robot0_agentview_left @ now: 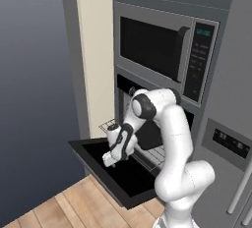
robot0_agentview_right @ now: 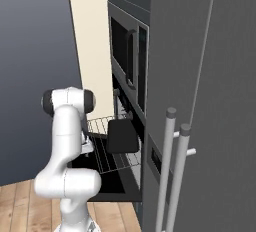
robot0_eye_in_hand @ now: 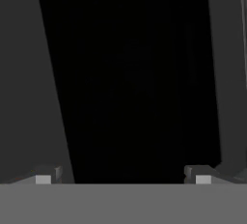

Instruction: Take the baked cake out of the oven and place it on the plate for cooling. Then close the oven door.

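the end effector (robot0_agentview_left: 109, 161) hangs wide and empty above the lowered oven door (robot0_agentview_left: 98, 160), near what seems a pulled-out wire rack (robot0_agentview_right: 107, 148).

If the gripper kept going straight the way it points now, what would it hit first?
Most likely the open oven door: the open gripper hangs just above its dark inner glass, pointing down at it. Depth in the hand view is unclear.

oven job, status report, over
Claw open, empty, low over the dropped oven door. Wire rack pulled out, dark pan on it. Nothing blocking the claw.
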